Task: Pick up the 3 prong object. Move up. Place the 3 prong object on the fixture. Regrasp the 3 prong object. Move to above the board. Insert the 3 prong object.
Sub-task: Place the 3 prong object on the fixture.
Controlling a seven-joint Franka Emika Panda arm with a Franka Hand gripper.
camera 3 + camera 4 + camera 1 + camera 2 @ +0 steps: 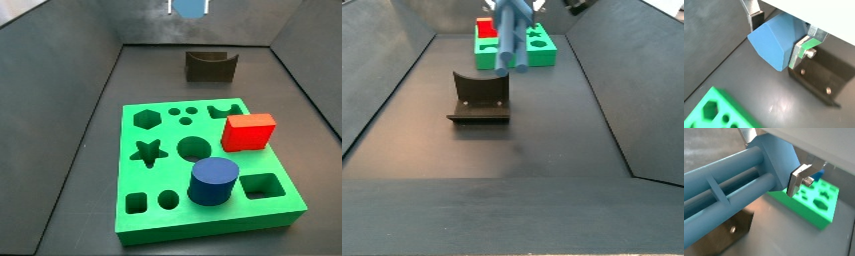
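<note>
Holding high above the floor, with the board [201,160] well beyond the fixture [480,97], I am carrying the piece [512,35]; the gripper [777,35] is clamped on it. Next, I judge, lowering into the fixture's notch.

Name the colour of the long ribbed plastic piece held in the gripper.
Slate blue. The 3 prong object, clamped in the gripper, shows best in a wrist view.

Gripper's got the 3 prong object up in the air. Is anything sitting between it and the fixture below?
Nothing visible. The gripper holds the 3 prong object above the floor, and the fixture stands alone with its notch empty. The board, red cube and blue cylinder lie beyond it.
</note>
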